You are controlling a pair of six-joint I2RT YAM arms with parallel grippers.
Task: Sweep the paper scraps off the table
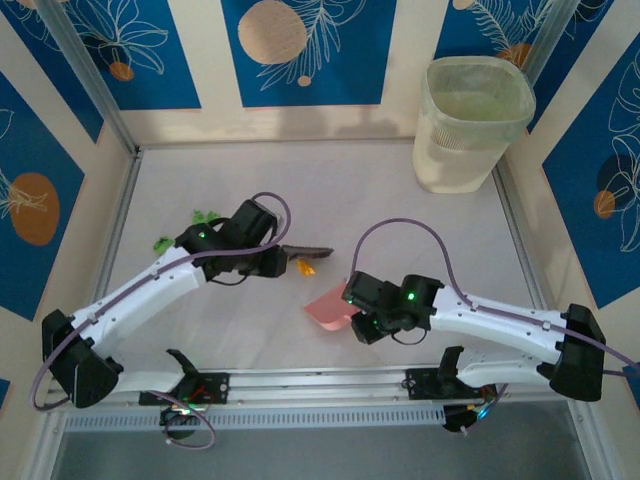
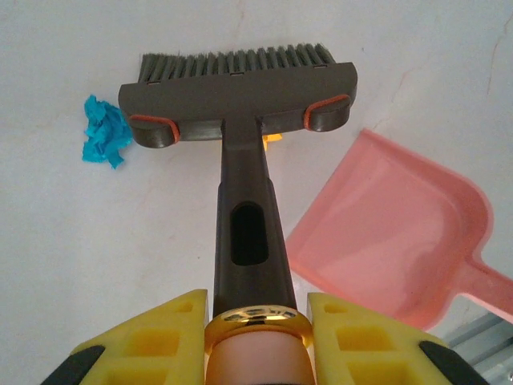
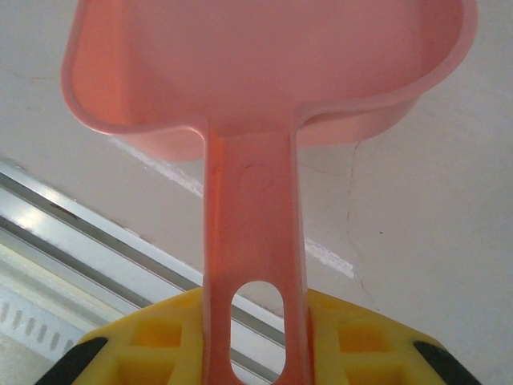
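Paper scraps point(image 2: 104, 140) lie on worktop point(image 2: 72, 265) by brush point(image 2: 240, 88); left end effector point(image 2: 256, 325) clenched on its handle, right end effector point(image 3: 256, 337) grasping dustpan point(image 3: 264, 72) w/ mouth twd brush, prob. to catch sweepings.

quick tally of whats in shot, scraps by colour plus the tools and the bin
green scraps: 2 clumps, the second at
orange scrap: 1
blue scrap: 1
brush: 1
dustpan: 1
waste bin: 1
total: 7 visible, and more scraps may be hidden
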